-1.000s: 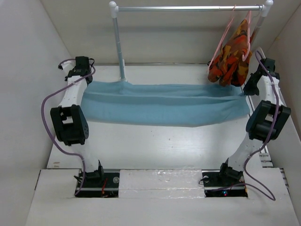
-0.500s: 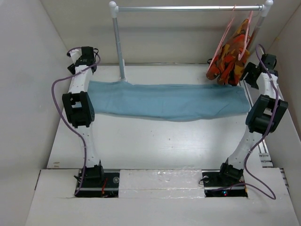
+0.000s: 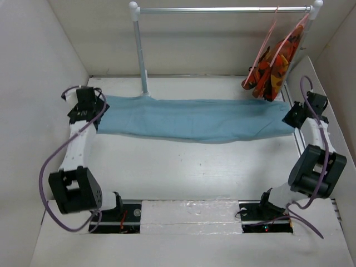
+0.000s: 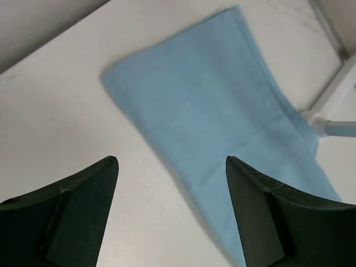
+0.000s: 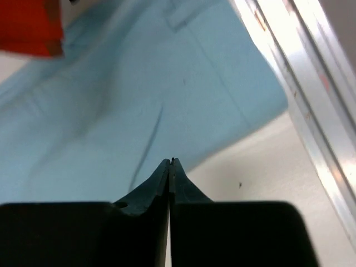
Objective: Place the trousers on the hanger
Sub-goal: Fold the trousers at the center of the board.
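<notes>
The light blue trousers [image 3: 194,119] lie flat across the far half of the table, folded lengthwise. My left gripper [image 3: 92,111] is at their left end, open and empty; in the left wrist view its fingers [image 4: 83,206] straddle the cloth's side edge. At the right end my right gripper [image 3: 292,115] is shut, and its closed tips [image 5: 171,162] hover over the trousers' edge [image 5: 139,94] with no cloth between them. The pink hanger [image 3: 261,49] hangs on the rail at the far right.
A second pink hanger carries an orange-red patterned garment [image 3: 270,69] close above the trousers' right end. The metal rail [image 3: 222,9] stands on a post [image 3: 142,55] whose foot touches the trousers' far edge. An aluminium track [image 5: 311,111] runs along the right wall.
Both grippers let go of the stretched trousers, which now lie flat. The left arm drew back and stays open; the right gripper opened, then shut empty. The patterned garment swung.
</notes>
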